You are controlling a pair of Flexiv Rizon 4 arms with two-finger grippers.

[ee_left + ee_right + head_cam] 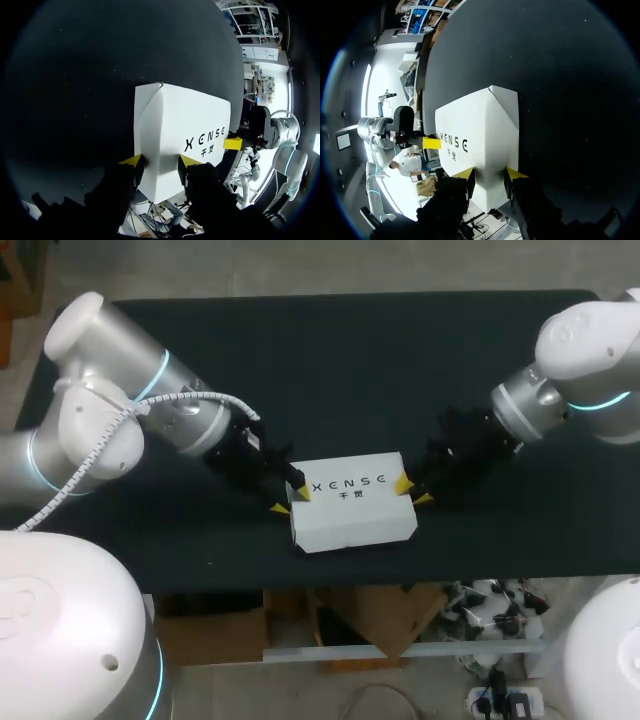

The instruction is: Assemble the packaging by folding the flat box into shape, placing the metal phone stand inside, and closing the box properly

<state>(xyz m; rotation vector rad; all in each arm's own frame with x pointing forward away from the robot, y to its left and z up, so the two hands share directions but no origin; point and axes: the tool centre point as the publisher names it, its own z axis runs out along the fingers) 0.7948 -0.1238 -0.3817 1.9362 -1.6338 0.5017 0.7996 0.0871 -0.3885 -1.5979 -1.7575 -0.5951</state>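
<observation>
A white box (pixel 350 510) with dark print on its top lies folded into shape near the table's front edge. My left gripper (pixel 290 500) is at its left end and my right gripper (pixel 413 491) at its right end. In the left wrist view the box (pixel 180 125) runs between my left gripper's (pixel 160 161) yellow tips, which press it from two sides. The right wrist view shows the box (pixel 480 130) clamped the same way in my right gripper (pixel 490 174). The metal phone stand is not in sight.
The dark tabletop (pixel 330 370) stretches bare behind the box and to both sides. The front edge of the table (pixel 350 585) runs close below the box.
</observation>
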